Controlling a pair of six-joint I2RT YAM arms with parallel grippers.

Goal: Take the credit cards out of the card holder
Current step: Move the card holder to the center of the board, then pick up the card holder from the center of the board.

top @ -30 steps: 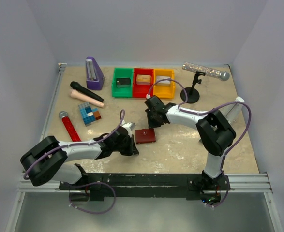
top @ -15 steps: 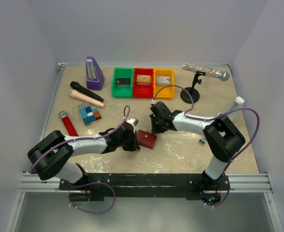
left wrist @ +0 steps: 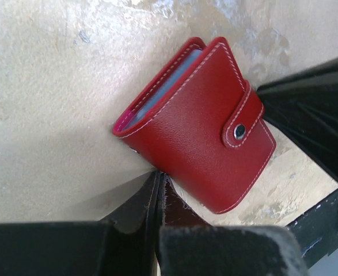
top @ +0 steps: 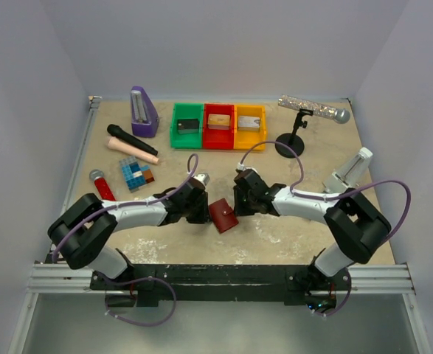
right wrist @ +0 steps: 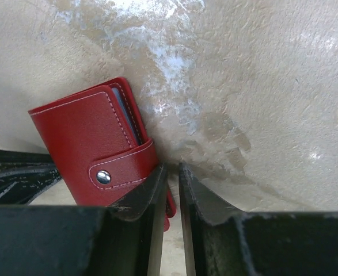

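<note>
The dark red card holder (left wrist: 200, 129) lies snapped closed, white-stitched, pale lining showing at its edge. The left gripper (left wrist: 159, 190) is closed empty beside it. The right gripper (right wrist: 170, 175) stands narrowly apart, holding nothing.

A robotics lab test cell is shown. A beige, stone-patterned worktop (top: 290, 236) is enclosed by plain pale walls (top: 223, 44) on three sides. Two robot arms are bolted to a black metal rail (top: 223, 280) at the near edge, with purple cables (top: 393, 199) looped along them.

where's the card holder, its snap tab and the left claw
card holder (top: 223, 216), top view, middle of its red cover
snap tab (left wrist: 242, 120), left wrist view, on the strap above the metal stud
left claw (left wrist: 158, 192), left wrist view, tips pressed together at the holder's edge
</note>
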